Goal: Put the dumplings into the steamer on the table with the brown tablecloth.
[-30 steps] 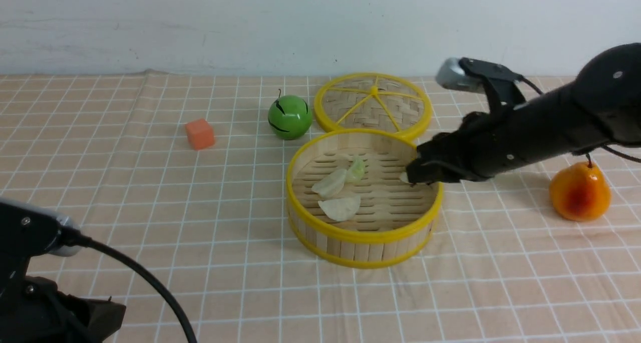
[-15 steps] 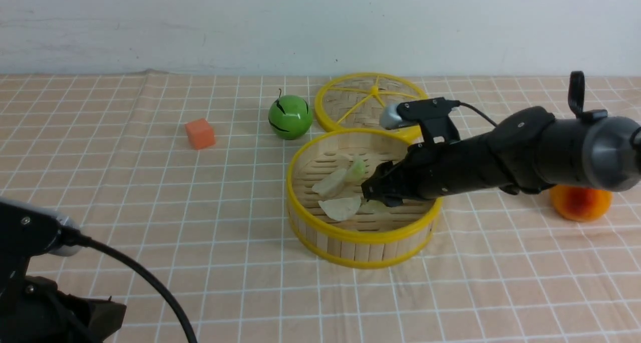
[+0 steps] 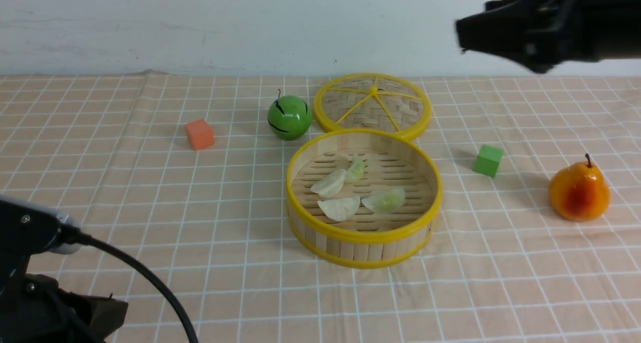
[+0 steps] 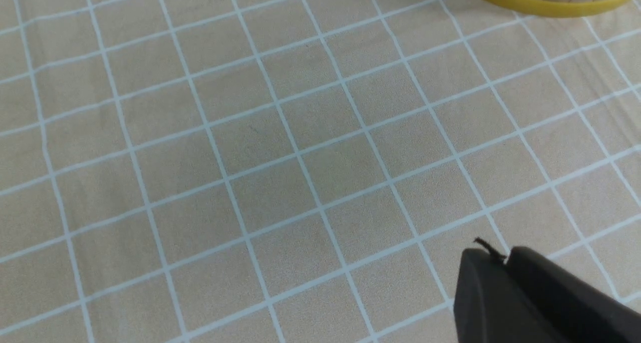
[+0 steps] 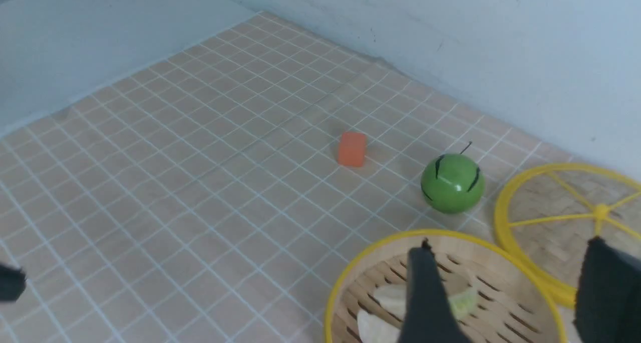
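Front view: pale, translucent, crescent-shaped dumplings point(image 3: 384, 200) lie in the steamer point(image 3: 364, 237).

Off-white dumplings point(image 3: 328, 184): two crescents, lying in the steamer's left half
Pale green dumplings point(image 3: 384, 200): two, resting inside the steamer
Steamer point(image 3: 364, 252): round yellow-rimmed bamboo, sitting upright
Brown tablecloth point(image 3: 210, 263): white-gridded, covering the worktop point(image 3: 501, 293) under the steamer

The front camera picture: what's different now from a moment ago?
The right gripper has let go of the greenish dumpling, now lying in the steamer with the other three, and has risen up and away, jaws open and empty. The left gripper, lid and orange cube look unmoved.
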Robot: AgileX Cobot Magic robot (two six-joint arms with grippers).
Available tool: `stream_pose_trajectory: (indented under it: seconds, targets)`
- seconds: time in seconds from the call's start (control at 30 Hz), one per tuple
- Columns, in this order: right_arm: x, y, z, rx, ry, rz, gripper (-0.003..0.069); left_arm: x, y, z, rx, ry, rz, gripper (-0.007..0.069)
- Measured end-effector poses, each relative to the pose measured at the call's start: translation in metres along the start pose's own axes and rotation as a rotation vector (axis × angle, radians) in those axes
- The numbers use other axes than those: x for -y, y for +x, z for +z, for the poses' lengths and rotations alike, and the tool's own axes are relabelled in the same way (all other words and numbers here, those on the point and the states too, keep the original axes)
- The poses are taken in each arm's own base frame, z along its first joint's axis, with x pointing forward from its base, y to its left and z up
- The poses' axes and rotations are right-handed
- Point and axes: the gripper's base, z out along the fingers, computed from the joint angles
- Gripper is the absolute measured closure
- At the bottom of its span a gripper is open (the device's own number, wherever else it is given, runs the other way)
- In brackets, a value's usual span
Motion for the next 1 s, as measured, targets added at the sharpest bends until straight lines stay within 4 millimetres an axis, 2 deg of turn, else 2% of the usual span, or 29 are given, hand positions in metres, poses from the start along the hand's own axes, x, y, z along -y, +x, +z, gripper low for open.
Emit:
stream_pose_trajectory:
  seconds: [0.03,0.07,0.13,0.2,0.23,0.3,0.43,0.47,0.5,0.57,0.6,0.67,0.7,0.73,0.9,1.0]
  targets:
    - [-0.001,-0.001,-0.004,-0.001,0.003,-0.004,0.0319,0.0,0.0,0.0,0.0,0.0,0.0,0.0572]
    - [-0.009,-0.001,-0.025,-0.008,0.029,-0.015,0.0384,0.0,0.0,0.0,0.0,0.0,0.0,0.057]
    - [-0.02,0.006,-0.051,-0.015,0.083,-0.024,0.0494,0.0,0.0,0.0,0.0,0.0,0.0,0.0568]
    - [-0.027,0.014,-0.062,-0.024,0.11,-0.032,0.0554,0.0,0.0,0.0,0.0,0.0,0.0,0.0567]
    - [-0.033,0.031,-0.071,-0.035,0.148,-0.025,0.0628,0.0,0.0,0.0,0.0,0.0,0.0,0.0564]
    - [-0.039,0.049,-0.08,-0.022,0.193,-0.015,0.0671,0.0,0.0,0.0,0.0,0.0,0.0,0.0562]
    - [-0.043,0.108,-0.086,0.026,0.311,0.032,0.0678,0.0,0.0,0.0,0.0,0.0,0.0,0.0555]
    - [-0.042,0.115,-0.084,0.02,0.319,0.04,0.0678,0.0,0.0,0.0,0.0,0.0,0.0,0.0555]
    - [-0.043,0.139,-0.083,0.017,0.35,0.055,0.0678,0.0,0.0,0.0,0.0,0.0,0.0,0.0554]
    - [-0.044,0.159,-0.082,0.008,0.368,0.069,0.0676,0.0,0.0,0.0,0.0,0.0,0.0,0.0553]
    - [-0.044,0.187,-0.079,-0.026,0.381,0.094,0.0676,0.0,0.0,0.0,0.0,0.0,0.0,0.0552]
    - [-0.047,0.228,-0.073,-0.106,0.377,0.137,0.0674,0.0,0.0,0.0,0.0,0.0,0.0,0.055]
    - [-0.048,0.237,-0.072,-0.122,0.376,0.148,0.0673,0.0,0.0,0.0,0.0,0.0,0.0,0.055]
    - [-0.049,0.257,-0.069,-0.169,0.37,0.176,0.0673,0.0,0.0,0.0,0.0,0.0,0.0,0.055]
    - [-0.053,0.307,-0.065,-0.277,0.376,0.248,0.0669,0.0,0.0,0.0,-0.001,0.0,0.0,0.055]
    - [-0.051,0.318,-0.065,-0.259,0.424,0.27,0.0669,0.0,0.0,0.0,-0.001,0.0,0.0,0.0545]
